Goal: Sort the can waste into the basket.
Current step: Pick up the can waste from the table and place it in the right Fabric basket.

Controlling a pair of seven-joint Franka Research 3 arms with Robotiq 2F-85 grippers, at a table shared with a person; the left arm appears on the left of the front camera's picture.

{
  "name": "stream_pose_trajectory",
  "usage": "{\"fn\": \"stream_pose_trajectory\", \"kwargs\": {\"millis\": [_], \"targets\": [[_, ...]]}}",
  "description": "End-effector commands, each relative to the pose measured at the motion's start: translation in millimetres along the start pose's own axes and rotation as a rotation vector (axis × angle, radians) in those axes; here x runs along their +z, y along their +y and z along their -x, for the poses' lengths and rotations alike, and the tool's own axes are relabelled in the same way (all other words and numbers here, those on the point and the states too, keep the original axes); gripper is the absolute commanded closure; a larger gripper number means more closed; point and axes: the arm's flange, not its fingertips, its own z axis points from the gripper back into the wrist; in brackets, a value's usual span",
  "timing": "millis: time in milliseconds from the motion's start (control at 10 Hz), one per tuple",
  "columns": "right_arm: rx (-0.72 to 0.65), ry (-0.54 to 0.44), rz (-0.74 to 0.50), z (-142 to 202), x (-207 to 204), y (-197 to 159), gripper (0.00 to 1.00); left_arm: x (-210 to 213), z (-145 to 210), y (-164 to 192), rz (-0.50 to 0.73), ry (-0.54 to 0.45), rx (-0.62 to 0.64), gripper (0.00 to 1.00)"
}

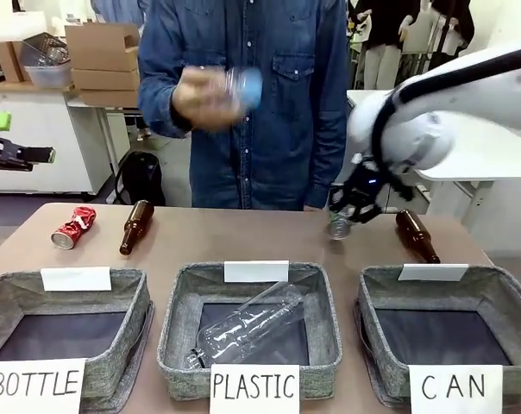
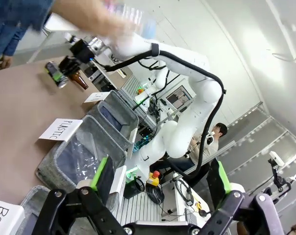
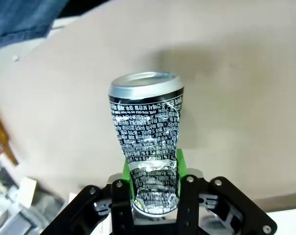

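R gripper [image 3: 153, 178] clamps crushed silver/black can [image 3: 147, 122] btwn green pads [image 3: 180, 159], can top sticking out past fingertips, over table [image 3: 236, 73]. CAN basket [image 1: 502, 297] lies just below-right of it. Red can [image 1: 74, 227] well apart, far left. L gripper [image 2: 160, 176] jaws wide, empty.

Table [image 1: 243, 237]: baskets [image 1: 381, 278], bottles [image 1: 136, 227], red can [image 1: 74, 227]

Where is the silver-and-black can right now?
The can is clamped in the right gripper, front view's right side, beside a brown bottle, beyond the CAN basket.
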Motion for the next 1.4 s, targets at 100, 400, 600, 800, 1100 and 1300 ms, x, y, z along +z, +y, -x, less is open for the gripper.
{"fn": "stream_pose_trajectory", "kwargs": {"millis": [100, 400, 600, 800, 1100, 1300], "targets": [[0.03, 0.028, -0.238, 37, 36, -77, 1.0, -1, -1, -2, 0.02, -0.014, -0.024, 0.0], [0.066, 0.051, -0.338, 90, 71, -91, 1.0, -1, -1, -2, 0.02, -0.014, -0.024, 0.0], [0.172, 0.119, -0.271, 156, 122, -98, 1.0, -1, -1, -2, 0.02, -0.014, -0.024, 0.0], [0.265, 0.143, -0.097, 254, 178, -118, 1.0, -1, -1, -2, 0.02, -0.014, -0.024, 0.0], [0.457, 0.133, 0.329, 326, 178, -119, 1.0, -1, -1, -2, 0.02, -0.014, -0.024, 0.0], [0.483, 0.111, 0.399, 321, 167, -104, 1.0, -1, -1, -2, 0.02, -0.014, -0.024, 0.0]]}}
